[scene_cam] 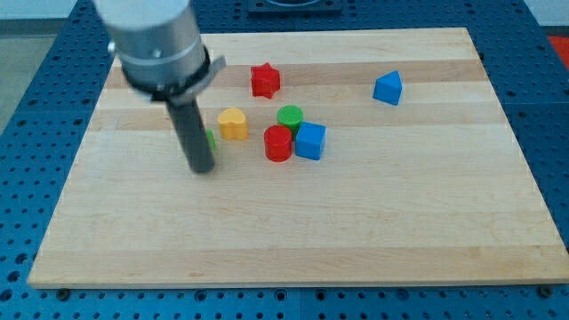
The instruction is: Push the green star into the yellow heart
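Observation:
The yellow heart (233, 123) lies on the wooden board (293, 231), left of centre. The green star (210, 140) is almost wholly hidden behind my rod; only a sliver of green shows at the rod's right edge, just left of and slightly below the heart. My tip (203, 168) rests on the board directly below that green sliver, to the lower left of the heart. The rod's grey housing fills the view's top left.
A red star (265, 80) lies above the heart. A green cylinder (290, 116), a red cylinder (278, 143) and a blue cube (309, 140) cluster right of the heart. A blue triangular block (388, 88) lies at the upper right.

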